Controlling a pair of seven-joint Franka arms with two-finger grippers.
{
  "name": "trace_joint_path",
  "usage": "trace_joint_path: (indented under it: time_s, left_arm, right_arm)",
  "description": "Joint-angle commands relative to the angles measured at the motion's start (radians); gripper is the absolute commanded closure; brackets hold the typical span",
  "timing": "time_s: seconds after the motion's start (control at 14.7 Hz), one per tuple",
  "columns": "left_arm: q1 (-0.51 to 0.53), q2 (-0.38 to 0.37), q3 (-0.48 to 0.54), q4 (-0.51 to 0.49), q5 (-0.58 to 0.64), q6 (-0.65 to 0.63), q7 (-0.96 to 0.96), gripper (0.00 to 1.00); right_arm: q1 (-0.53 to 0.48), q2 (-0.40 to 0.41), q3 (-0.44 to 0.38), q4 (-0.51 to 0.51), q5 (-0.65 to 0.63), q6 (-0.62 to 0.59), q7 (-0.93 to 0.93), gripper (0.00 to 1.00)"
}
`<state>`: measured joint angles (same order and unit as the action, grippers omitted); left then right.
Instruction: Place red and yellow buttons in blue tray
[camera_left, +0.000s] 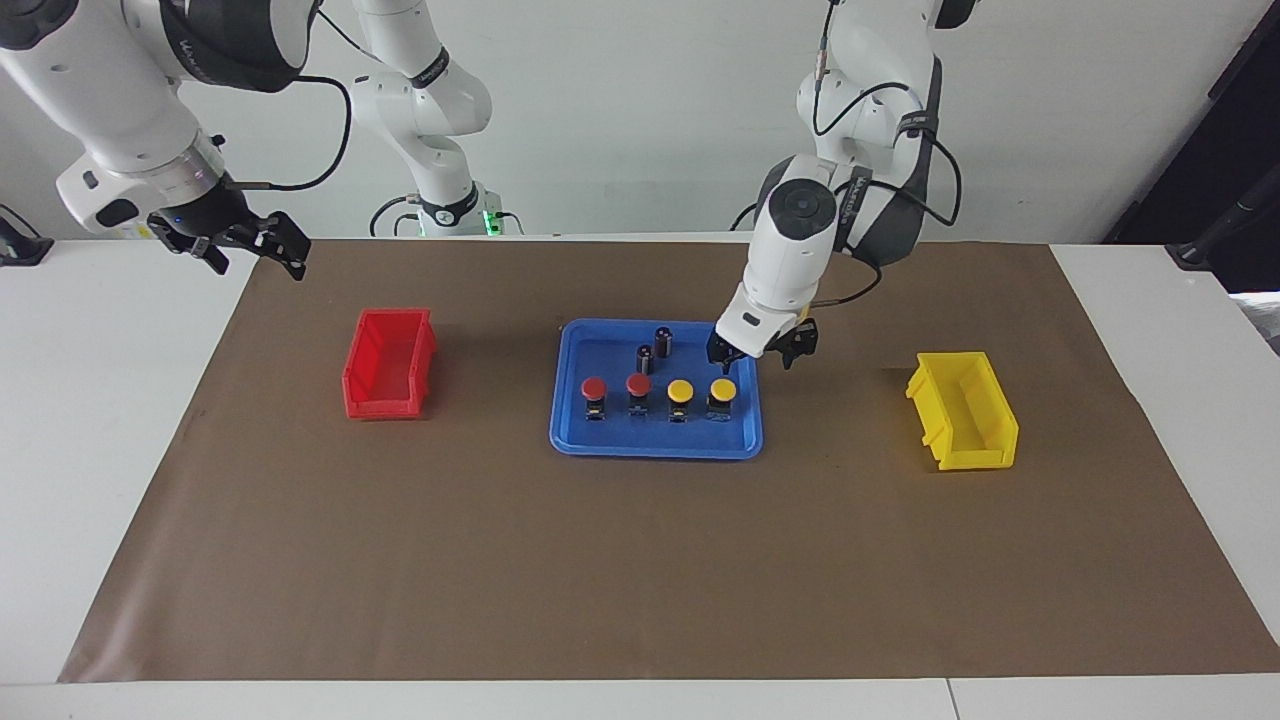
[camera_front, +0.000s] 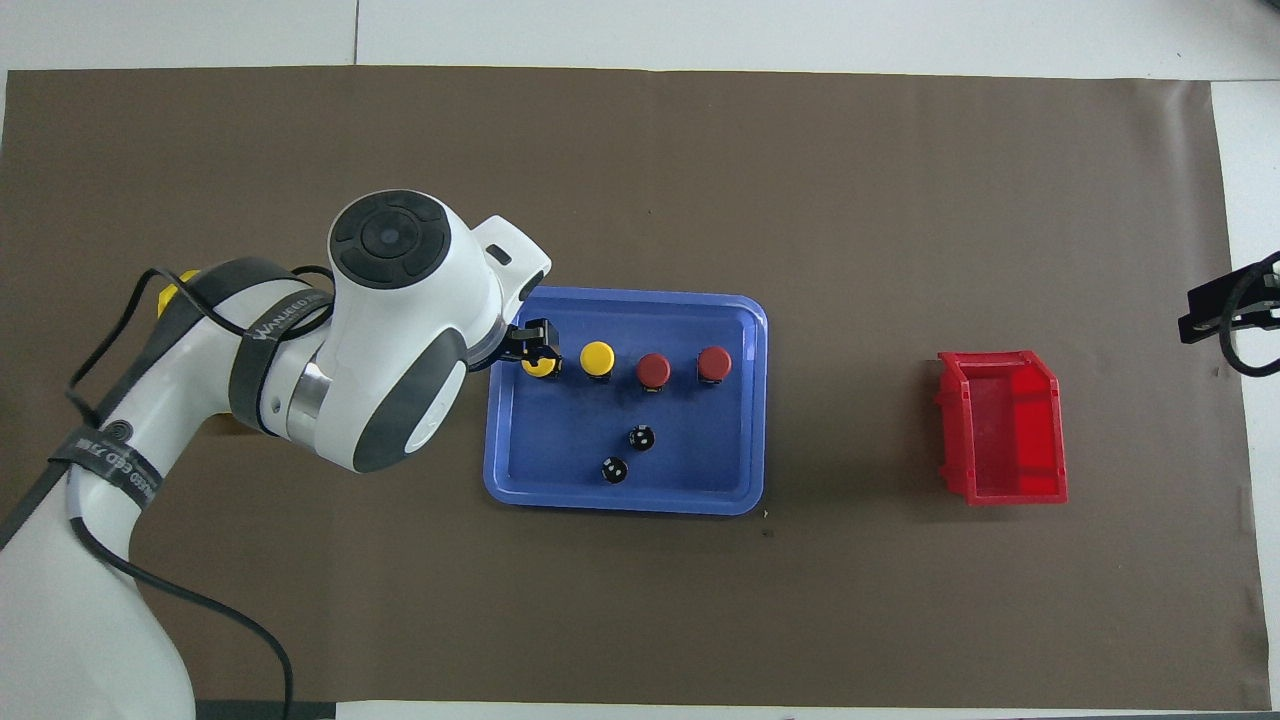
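Facing view, four red and yellow round-capped push-buttons in a row inside wide flat blue plastic tray, left gripper spread over its two o'clock corner, right gripper waiting, fingers open.

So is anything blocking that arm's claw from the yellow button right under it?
Nothing visible does. The left end effector hangs just over the end yellow button, which already stands in the blue tray. The two dark cylinders stand off to one side, nearer the robots.
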<state>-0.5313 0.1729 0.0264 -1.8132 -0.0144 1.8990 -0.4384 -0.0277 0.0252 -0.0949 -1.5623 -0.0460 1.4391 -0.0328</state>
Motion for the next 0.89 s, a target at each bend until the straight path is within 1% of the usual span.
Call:
trace_joint_path:
  time_s: [0.0, 0.14, 0.34, 0.41, 0.48, 0.61, 0.68, 0.82]
  left_arm:
    - [0.114, -0.090, -0.002, 0.006, 0.016, -0.081, 0.168, 0.00]
    - [0.195, -0.159, -0.002, 0.008, 0.016, -0.132, 0.278, 0.00]
    - [0.249, -0.237, 0.001, 0.015, 0.016, -0.207, 0.309, 0.00]
    - [0.276, -0.262, 0.010, 0.020, 0.016, -0.231, 0.348, 0.00]
    - [0.287, -0.272, 0.018, 0.031, 0.014, -0.257, 0.410, 0.00]
    - [0.289, -0.279, 0.064, 0.077, 0.013, -0.316, 0.452, 0.00]
    - [0.287, -0.276, 0.085, 0.097, 0.013, -0.325, 0.455, 0.00]
    - [0.290, -0.262, 0.093, 0.132, 0.010, -0.314, 0.487, 0.00]
  right_arm:
    - [0.006, -0.022, 0.000, -0.025, 0.002, 0.001, -0.012, 0.00]
    - [0.021, -0.022, 0.001, -0.025, 0.002, 0.003, -0.012, 0.00]
    - [0.040, -0.022, 0.000, -0.025, 0.002, 0.001, -0.012, 0.00]
    - [0.041, -0.022, 0.000, -0.025, 0.002, 0.003, -0.012, 0.00]
    - [0.041, -0.022, 0.000, -0.025, 0.002, 0.001, -0.012, 0.00]
    - [0.041, -0.022, 0.000, -0.025, 0.002, 0.001, -0.012, 0.00]
    - [0.041, -0.022, 0.000, -0.025, 0.002, 0.001, -0.012, 0.00]
    - [0.040, -0.022, 0.000, -0.025, 0.002, 0.001, -0.012, 0.00]
